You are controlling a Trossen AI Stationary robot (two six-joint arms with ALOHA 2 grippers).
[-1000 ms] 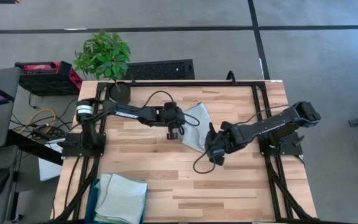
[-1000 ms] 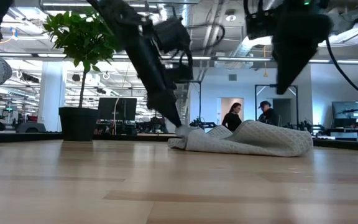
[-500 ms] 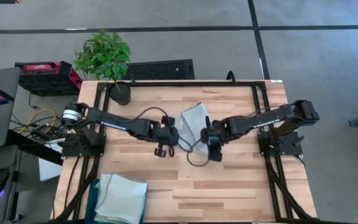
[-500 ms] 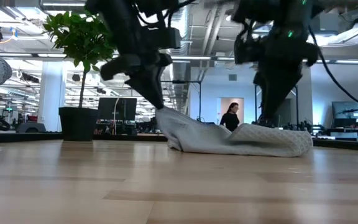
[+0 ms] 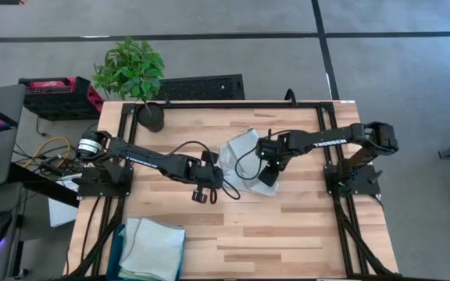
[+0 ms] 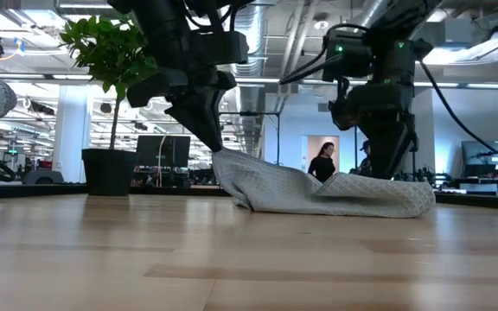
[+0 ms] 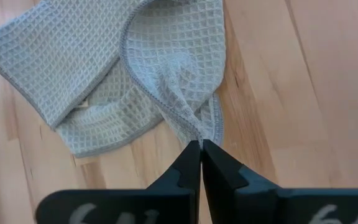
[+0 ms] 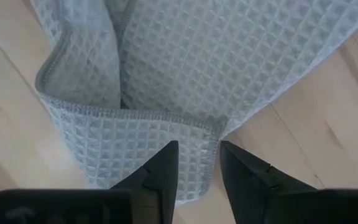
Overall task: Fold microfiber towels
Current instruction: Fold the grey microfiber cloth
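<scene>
Towel: pale grey waffle-weave microfiber towel (image 5: pixel 244 156), crumpled mid-table, nearer the far edge.
Left gripper (image 7: pixel 200 148): clenched on a pinched towel edge.
Right gripper (image 8: pixel 197 163): fingers parted, straddling the towel's folded hem.

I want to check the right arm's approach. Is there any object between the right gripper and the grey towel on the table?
Nothing visible stands between them. The right gripper is directly above the grey towel, its open fingers straddling a folded hem. The left gripper already pinches another corner.
</scene>
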